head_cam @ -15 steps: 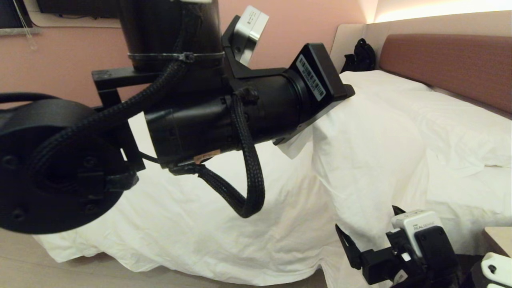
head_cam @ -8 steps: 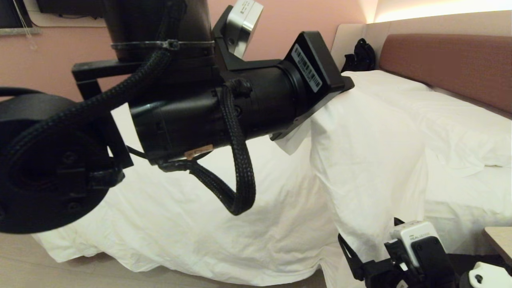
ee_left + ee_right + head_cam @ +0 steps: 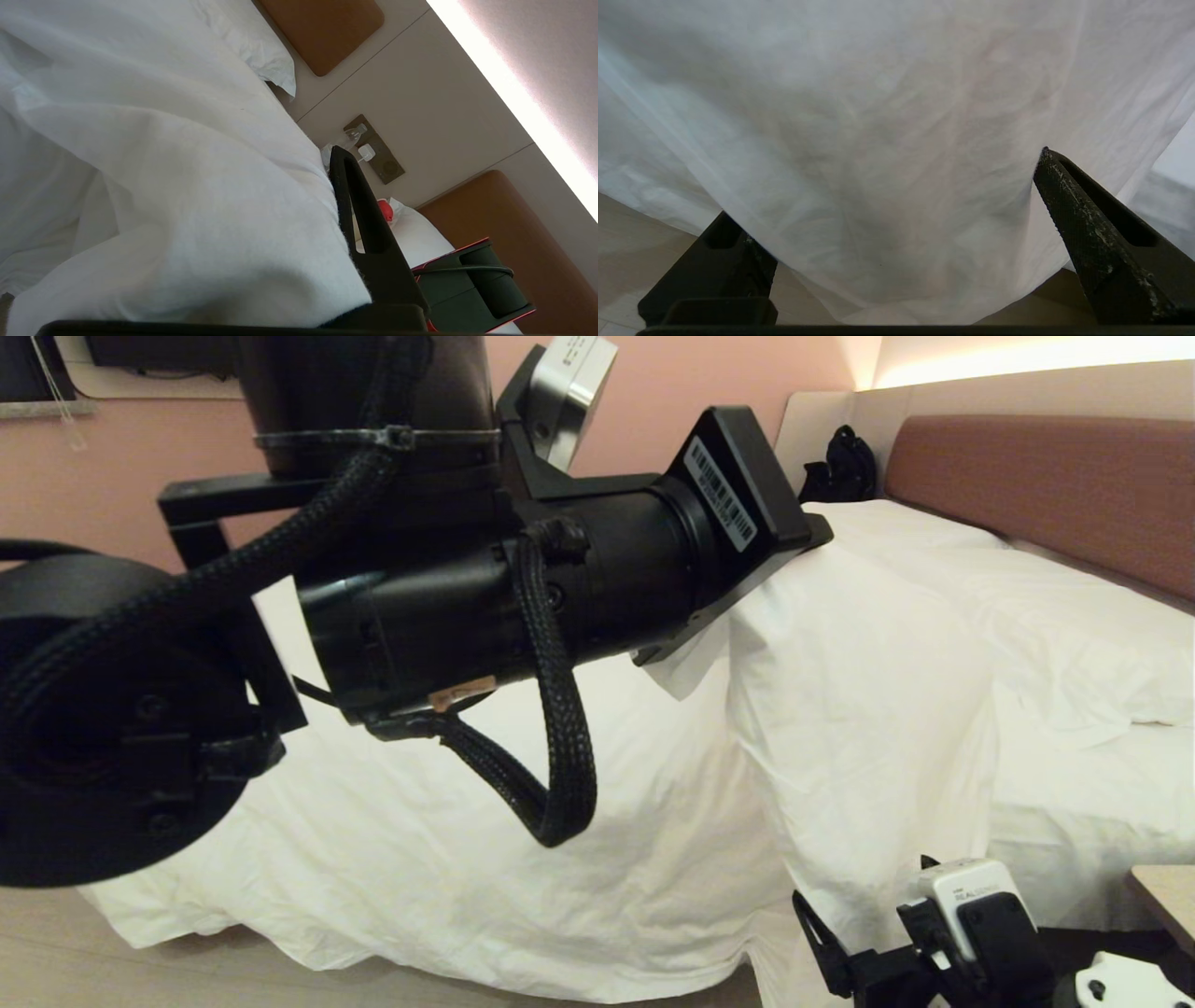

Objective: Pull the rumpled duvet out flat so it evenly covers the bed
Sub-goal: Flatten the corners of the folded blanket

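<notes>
I am holding a raised fold of the duvet [image 3: 859,709] clamped in my left gripper [image 3: 345,219], high over the near side of the bed [image 3: 1055,485]. My right gripper [image 3: 901,233] is hanging spread wide, gripping nothing, low beside the bed, with the duvet's drooping edge lying straight ahead between its fingers, making it the nearer one to that hem.

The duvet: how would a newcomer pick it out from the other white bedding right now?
Start at the bed's reddish-brown headboard; white pillows lie along it. The duvet is the thick wrinkled white layer below them, lifted into a peak where the left gripper pinches it and draping over the bed's edge toward the floor.
</notes>
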{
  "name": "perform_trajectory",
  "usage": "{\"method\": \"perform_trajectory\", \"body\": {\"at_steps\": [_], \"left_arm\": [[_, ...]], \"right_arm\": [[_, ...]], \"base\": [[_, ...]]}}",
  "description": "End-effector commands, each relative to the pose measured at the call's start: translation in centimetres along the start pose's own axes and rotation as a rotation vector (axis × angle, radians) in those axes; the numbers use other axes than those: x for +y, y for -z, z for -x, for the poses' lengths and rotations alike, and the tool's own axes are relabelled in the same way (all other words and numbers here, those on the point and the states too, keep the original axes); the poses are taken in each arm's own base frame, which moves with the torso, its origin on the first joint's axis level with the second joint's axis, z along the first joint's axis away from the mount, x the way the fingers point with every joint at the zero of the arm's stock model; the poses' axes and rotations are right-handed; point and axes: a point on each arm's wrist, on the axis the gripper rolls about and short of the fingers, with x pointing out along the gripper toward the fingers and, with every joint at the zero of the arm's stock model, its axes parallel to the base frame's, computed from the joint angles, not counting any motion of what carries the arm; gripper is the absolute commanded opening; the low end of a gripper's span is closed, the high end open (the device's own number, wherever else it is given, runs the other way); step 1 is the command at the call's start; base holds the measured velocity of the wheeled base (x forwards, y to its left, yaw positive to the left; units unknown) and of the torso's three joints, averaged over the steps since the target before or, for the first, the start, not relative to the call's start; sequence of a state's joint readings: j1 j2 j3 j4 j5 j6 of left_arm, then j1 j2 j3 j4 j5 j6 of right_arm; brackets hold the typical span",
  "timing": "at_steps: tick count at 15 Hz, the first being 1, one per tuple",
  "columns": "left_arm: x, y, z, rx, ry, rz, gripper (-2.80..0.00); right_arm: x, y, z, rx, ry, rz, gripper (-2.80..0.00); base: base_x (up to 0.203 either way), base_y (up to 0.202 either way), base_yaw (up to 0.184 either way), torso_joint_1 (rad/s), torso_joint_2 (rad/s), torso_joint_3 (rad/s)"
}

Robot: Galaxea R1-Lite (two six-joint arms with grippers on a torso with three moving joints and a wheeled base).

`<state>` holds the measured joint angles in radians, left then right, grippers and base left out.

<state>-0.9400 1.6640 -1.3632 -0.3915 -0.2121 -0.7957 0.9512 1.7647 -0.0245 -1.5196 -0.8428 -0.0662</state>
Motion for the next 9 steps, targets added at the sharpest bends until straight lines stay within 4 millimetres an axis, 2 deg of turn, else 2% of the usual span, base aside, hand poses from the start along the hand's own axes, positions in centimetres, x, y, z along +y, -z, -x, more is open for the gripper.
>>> {"method": "perform_trajectory", "body": {"at_steps": [1, 6, 7, 9], "left_arm": [[-0.23, 0.03, 0.09, 0.0, 0.008, 0.004, -2.8], [-0.28, 0.0, 0.14, -0.001, 0.009, 0.004, -2.8], [-0.28, 0.0, 0.14, -0.001, 0.009, 0.004, -2.8], [-0.28, 0.0, 0.14, -0.001, 0.009, 0.004, -2.8]], "right_arm": [[0.19, 0.05, -0.31, 0.001, 0.008, -0.003, 0.0], [-0.09, -0.23, -1.05, -0.003, 0.037, -0.02, 0.0], [-0.13, -0.23, -1.02, -0.003, 0.039, -0.02, -2.8], [-0.18, -0.25, -0.97, -0.004, 0.039, -0.019, -2.8]], "base": [[0.0, 0.0, 0.0, 0.0, 0.0, 0.0], [0.0, 0.0, 0.0, 0.0, 0.0, 0.0], [0.0, 0.0, 0.0, 0.0, 0.0, 0.0], [0.0, 0.0, 0.0, 0.0, 0.0, 0.0]]}}
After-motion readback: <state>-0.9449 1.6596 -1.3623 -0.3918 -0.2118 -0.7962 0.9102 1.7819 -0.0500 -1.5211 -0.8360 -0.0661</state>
